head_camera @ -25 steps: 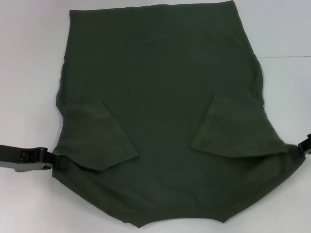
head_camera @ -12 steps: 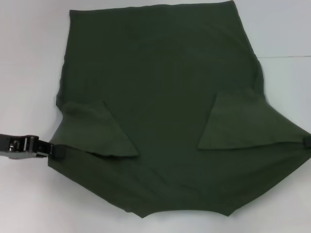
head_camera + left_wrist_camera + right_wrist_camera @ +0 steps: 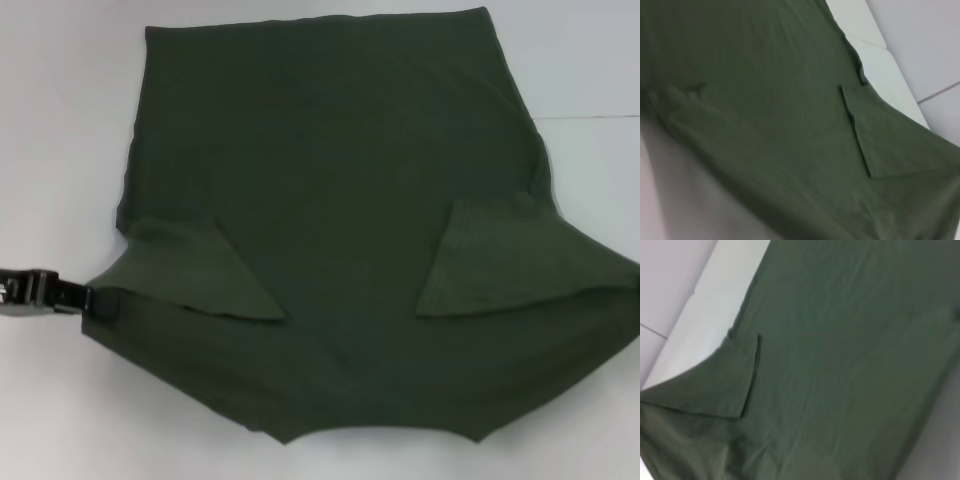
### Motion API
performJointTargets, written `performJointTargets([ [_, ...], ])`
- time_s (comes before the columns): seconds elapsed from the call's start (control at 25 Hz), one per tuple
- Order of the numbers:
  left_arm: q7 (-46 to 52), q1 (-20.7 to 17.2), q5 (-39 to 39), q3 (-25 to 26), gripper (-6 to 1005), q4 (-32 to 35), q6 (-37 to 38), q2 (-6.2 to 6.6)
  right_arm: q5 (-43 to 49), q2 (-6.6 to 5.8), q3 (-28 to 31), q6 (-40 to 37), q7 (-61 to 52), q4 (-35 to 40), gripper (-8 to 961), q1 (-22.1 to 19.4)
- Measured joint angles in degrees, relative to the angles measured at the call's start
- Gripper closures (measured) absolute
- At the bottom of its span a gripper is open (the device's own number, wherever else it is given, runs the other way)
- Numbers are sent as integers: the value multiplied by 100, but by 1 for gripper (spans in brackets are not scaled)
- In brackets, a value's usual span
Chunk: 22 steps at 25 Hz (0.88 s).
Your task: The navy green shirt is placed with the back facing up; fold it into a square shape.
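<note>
Olive cotton, the shirt (image 3: 340, 230) lies spread on the white tabletop (image 3: 60, 140), both sleeves turned inward, the left end effector (image 3: 95, 300) pinching its left edge, the right one out of sight; next, probably, folding the collar end over toward the hem.

The place looks like a lab or test bench rather than a home: a bare, plain white table (image 3: 60, 120) fills the head view, and the wrist views show pale floor tiles (image 3: 935, 45) with thin seams beyond the table's edge, nothing domestic around.
</note>
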<state>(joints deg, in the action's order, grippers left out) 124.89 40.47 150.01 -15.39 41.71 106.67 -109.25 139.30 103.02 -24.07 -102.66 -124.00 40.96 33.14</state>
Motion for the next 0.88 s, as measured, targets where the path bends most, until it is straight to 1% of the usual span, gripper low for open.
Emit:
performJointTargets([
  [0.12,54,53,-99,141,958,-28,-146,33,-143,-9,84,144,36,-1,927,27],
  [0.24,180,96,-331,178,959,-91,-457,52,-331,7,101,495,40,-8,927,105],
  [0.4,309,139,-799,180,959,-166,-1049,58,-621,25,94,1063,15,-79,927,214],
  [0.52,297,223,-1152,143,959,-326,-1564,45,-724,65,57,1493,21,-171,927,327],
  [0.68,13,361,-1660,95,959,-633,-2402,-31,-745,197,45,2157,79,-307,926,519],
  [0.88,-511,528,-2196,87,958,-1008,-3373,-162,-884,482,42,2994,252,-316,926,697],
])
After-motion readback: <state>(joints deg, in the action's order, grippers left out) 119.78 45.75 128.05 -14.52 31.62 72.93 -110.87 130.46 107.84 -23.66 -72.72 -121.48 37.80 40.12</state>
